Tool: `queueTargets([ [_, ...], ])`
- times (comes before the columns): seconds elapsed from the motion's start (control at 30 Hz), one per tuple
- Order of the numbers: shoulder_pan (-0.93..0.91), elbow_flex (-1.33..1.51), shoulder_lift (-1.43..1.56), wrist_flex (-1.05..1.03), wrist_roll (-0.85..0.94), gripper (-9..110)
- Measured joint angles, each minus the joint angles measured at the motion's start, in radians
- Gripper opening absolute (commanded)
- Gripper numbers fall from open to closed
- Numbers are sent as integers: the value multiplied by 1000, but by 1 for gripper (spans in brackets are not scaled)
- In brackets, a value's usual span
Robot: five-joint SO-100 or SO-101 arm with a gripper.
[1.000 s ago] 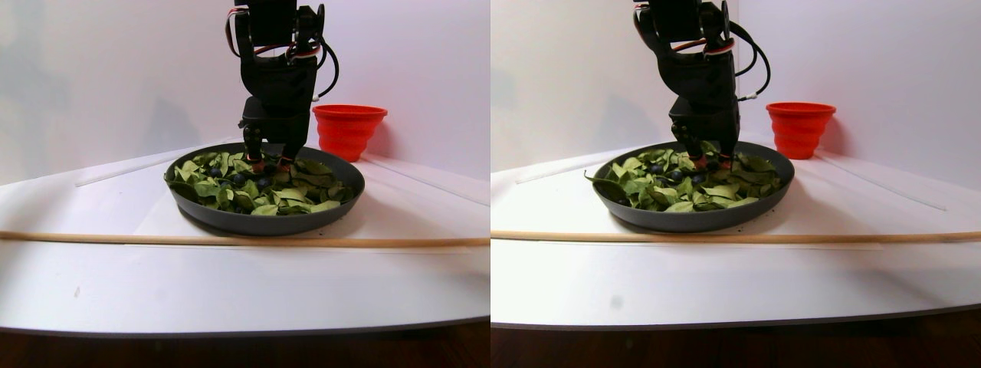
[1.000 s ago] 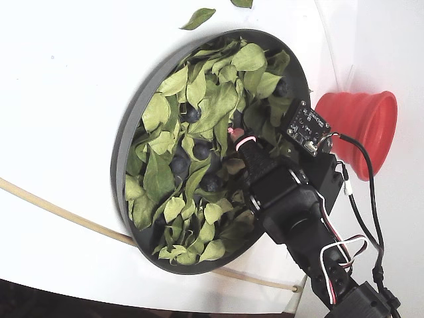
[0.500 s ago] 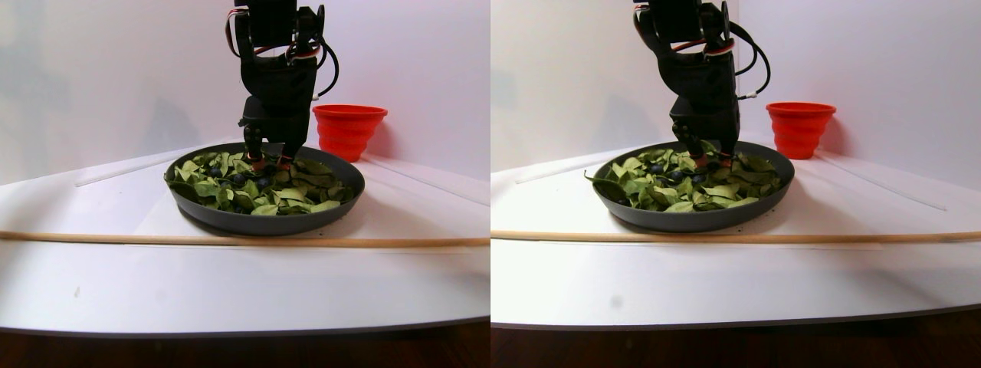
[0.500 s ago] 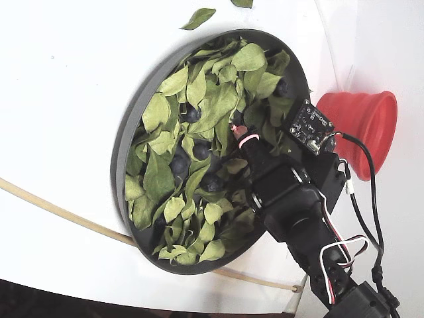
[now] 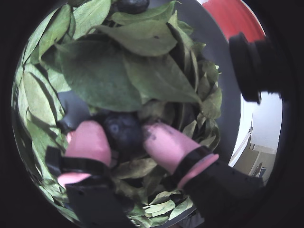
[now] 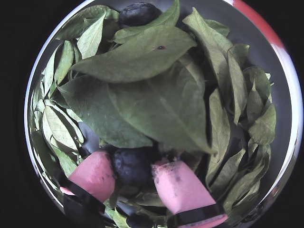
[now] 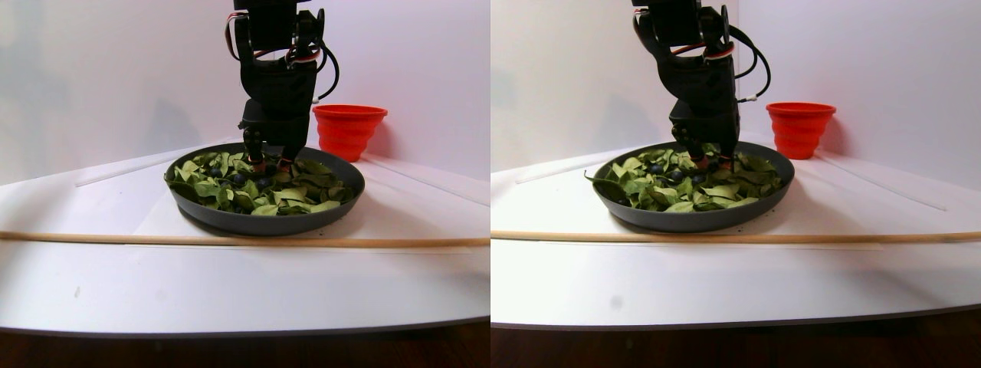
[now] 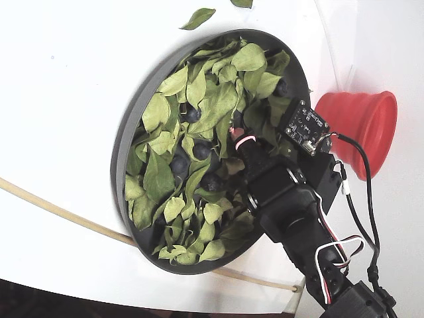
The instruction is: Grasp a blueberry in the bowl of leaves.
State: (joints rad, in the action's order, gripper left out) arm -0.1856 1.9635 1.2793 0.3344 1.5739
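The dark grey bowl (image 8: 126,152) is filled with green leaves (image 8: 159,175); its rim shows in both wrist views (image 5: 223,71) (image 6: 285,99). My gripper (image 5: 124,138) is down among the leaves (image 5: 99,76). Its pink fingertips (image 5: 88,142) stand on either side of a dark blueberry (image 5: 123,130) and both touch it, as the other wrist view (image 6: 134,171) also shows on the blueberry (image 6: 133,165). A second blueberry (image 6: 138,13) lies at the far edge of the leaves (image 6: 156,99). Several more blueberries (image 8: 202,151) lie among the leaves left of the gripper (image 8: 233,138).
A small red cup (image 8: 358,126) stands just beyond the bowl's rim, beside the arm; it also shows in the stereo pair view (image 7: 349,130). A thin wooden strip (image 7: 230,240) runs across the white table in front of the bowl (image 7: 264,222). A stray leaf (image 8: 197,18) lies outside the bowl.
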Motion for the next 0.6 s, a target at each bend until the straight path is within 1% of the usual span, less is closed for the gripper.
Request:
queueTargets([
  [0.6, 0, 0, 6, 0, 12, 13],
])
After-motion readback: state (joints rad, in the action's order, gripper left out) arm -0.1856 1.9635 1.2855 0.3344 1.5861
